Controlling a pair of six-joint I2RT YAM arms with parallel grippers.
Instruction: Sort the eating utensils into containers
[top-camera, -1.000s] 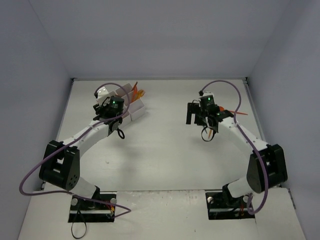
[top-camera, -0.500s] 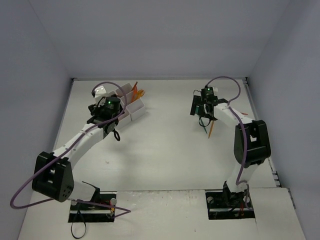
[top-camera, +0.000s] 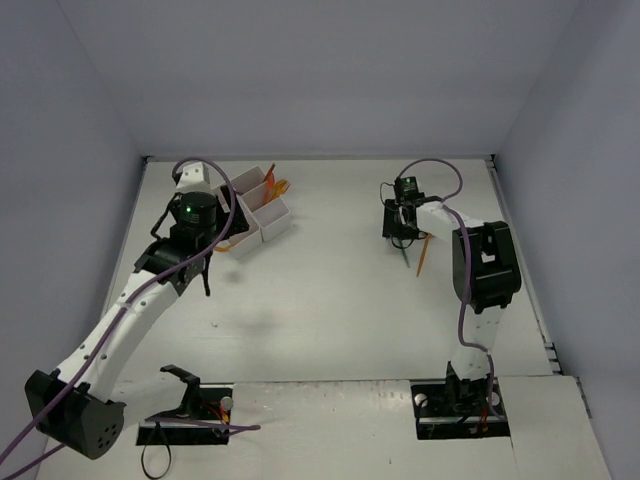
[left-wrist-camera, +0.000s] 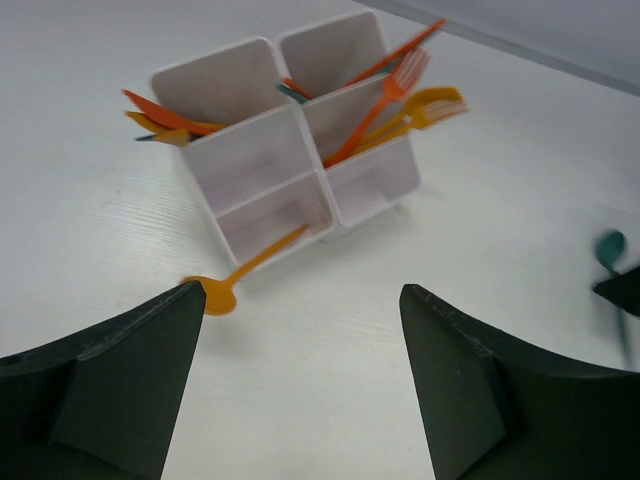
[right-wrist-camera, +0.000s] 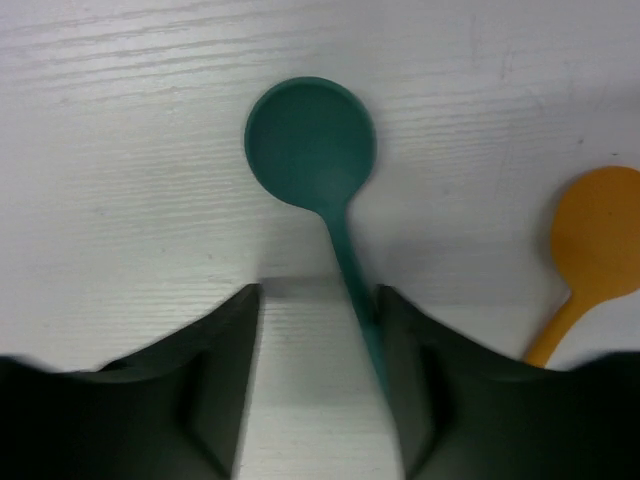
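The white compartment tray (left-wrist-camera: 262, 160) stands at the back left (top-camera: 268, 222) and holds several orange forks (left-wrist-camera: 400, 95) and knives (left-wrist-camera: 160, 115). An orange spoon (left-wrist-camera: 215, 295) sits in the tray's near compartment, its bowl sticking out over the edge. My left gripper (left-wrist-camera: 303, 295) is open and empty, hovering just short of that tray (top-camera: 222, 232). My right gripper (right-wrist-camera: 318, 300) is open and low on the table at the back right (top-camera: 400, 235). It straddles the handle of a teal-green spoon (right-wrist-camera: 310, 140), which lies against the right finger (right-wrist-camera: 400, 340). A second orange spoon (right-wrist-camera: 598, 235) lies to its right.
Grey enclosure walls ring the table (top-camera: 330, 300). Purple cables (top-camera: 215, 175) loop over both arms. The teal spoon (left-wrist-camera: 610, 245) and the right gripper's edge show at the far right of the left wrist view.
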